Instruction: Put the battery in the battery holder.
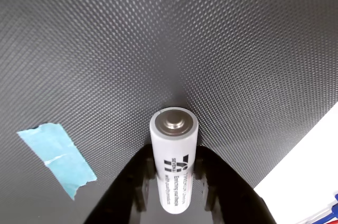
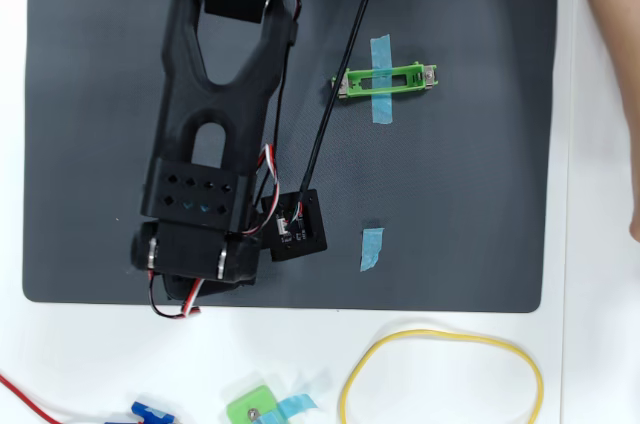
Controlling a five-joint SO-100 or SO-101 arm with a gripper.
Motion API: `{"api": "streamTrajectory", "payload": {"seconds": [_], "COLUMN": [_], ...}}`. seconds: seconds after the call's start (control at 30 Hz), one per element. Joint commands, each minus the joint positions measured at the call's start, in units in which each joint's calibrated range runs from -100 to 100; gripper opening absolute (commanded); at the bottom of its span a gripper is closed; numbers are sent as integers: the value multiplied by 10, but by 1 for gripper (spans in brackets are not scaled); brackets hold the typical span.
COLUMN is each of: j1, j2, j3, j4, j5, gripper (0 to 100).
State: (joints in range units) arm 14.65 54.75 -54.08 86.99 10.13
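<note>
Wrist view: the gripper (image 1: pixel 174 192) is clamped on the battery (image 1: pixel 174 163), one black jaw on each flank, the cylinder's long axis running out along the jaws, metal cap foremost, above the dark mat (image 1: pixel 105 49). Overhead view: the battery holder (image 2: pixel 387 80) lies well apart from the claw, up and to the right, its long axis near horizontal, taped down. The arm (image 2: pixel 215 114) reaches toward the lower frame edge, its wrist over the mat's lower left.

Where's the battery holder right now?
In the overhead view the battery holder lies on the dark mat, upper right of centre, taped down by a blue tape strip, right of the arm. The wrist view does not show it.
</note>
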Motion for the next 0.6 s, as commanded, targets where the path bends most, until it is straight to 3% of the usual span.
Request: {"api": "streamTrajectory", "payload": {"seconds": [0.0, 0.57], "j1": [-28, -81], "j2": [-17, -270], "j3": [-8, 108], "j4": [20, 82], "j5": [-1, -8], "gripper": [0, 0]}}
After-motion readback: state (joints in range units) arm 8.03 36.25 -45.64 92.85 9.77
